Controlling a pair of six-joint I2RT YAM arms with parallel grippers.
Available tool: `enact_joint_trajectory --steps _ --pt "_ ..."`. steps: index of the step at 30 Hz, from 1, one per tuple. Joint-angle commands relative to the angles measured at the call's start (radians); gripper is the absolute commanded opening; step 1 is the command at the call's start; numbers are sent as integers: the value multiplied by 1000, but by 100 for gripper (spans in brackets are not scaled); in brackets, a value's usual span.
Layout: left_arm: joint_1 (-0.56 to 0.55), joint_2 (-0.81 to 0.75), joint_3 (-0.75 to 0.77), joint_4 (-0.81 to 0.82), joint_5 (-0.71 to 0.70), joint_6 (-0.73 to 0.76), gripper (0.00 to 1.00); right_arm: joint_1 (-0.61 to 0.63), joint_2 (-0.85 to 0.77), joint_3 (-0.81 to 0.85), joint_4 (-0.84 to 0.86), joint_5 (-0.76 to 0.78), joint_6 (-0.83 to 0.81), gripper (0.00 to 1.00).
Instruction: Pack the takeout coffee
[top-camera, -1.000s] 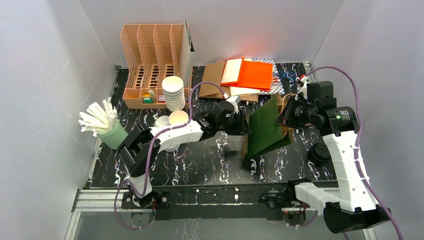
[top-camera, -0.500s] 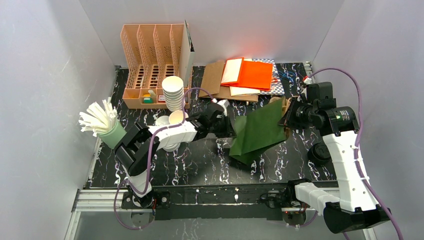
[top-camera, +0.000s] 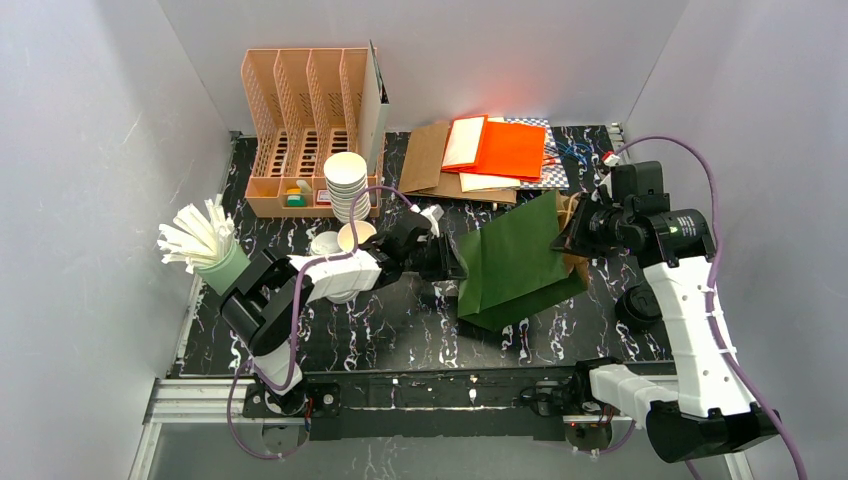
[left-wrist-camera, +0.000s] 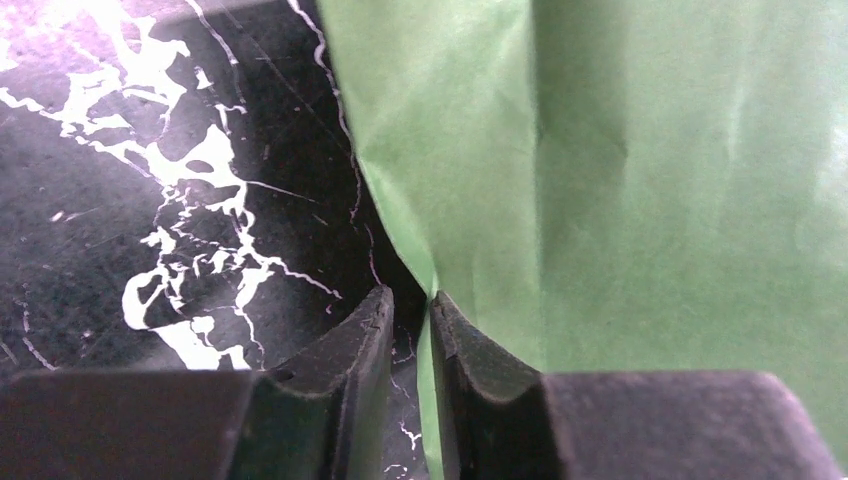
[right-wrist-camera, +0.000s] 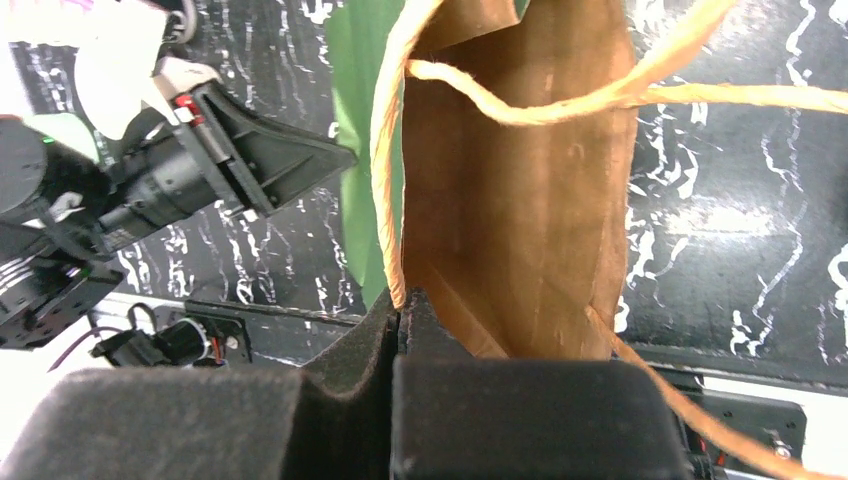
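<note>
The takeout coffee cup (top-camera: 356, 236), white with its mouth open, stands by my left forearm, apart from both grippers. A paper bag (top-camera: 515, 262), green outside and brown inside, is held up at a tilt over the black marbled table (top-camera: 400, 330). My right gripper (top-camera: 568, 235) is shut on the bag's rim (right-wrist-camera: 392, 240), with the brown inside (right-wrist-camera: 520, 200) and a twisted handle (right-wrist-camera: 560, 105) in front of it. At the bag's left edge (left-wrist-camera: 440, 250), my left gripper (left-wrist-camera: 412, 300) has its fingers a narrow gap apart. The green edge rests against the right finger without being clamped.
A stack of nested cups (top-camera: 347, 185) stands before a peach desk rack (top-camera: 305, 110). A green holder of white sticks (top-camera: 222, 262) is at the left. Flat orange and brown bags (top-camera: 490, 150) lie at the back. A black round thing (top-camera: 638, 305) sits by my right arm.
The bag is still held up by its rim, its lower part now shifted and widened out to the left. My left gripper has drawn back left along it, closed, then eased slightly apart. The right grip is unchanged.
</note>
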Motion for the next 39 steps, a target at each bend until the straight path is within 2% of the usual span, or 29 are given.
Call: enact_joint_trajectory --steps 1,5,9,12,14,19,28,30,34,39 --pt "12 -30 27 -91 4 56 25 -5 -6 27 79 -115 -2 1" --pt "9 -28 59 -109 1 79 40 -5 28 70 68 -148 -12 1" --pt "6 -11 85 -137 0 100 49 -5 56 111 55 -189 -39 1" --pt "6 -25 113 -168 -8 126 67 -4 90 130 29 -167 -72 1" --pt "4 -49 138 -201 -19 149 73 -5 105 144 28 -164 -85 1" --pt "4 -97 211 -385 -66 201 74 30 136 175 38 -148 -74 1" --pt "4 -185 186 -424 -75 137 70 285 192 224 26 131 -25 2" --pt "4 -190 186 -424 -79 128 70 329 200 225 32 136 -17 10" --pt "4 -207 196 -435 -102 125 70 396 205 207 91 93 -5 36" --pt "4 -202 232 -508 -136 158 69 462 190 161 181 -13 22 54"
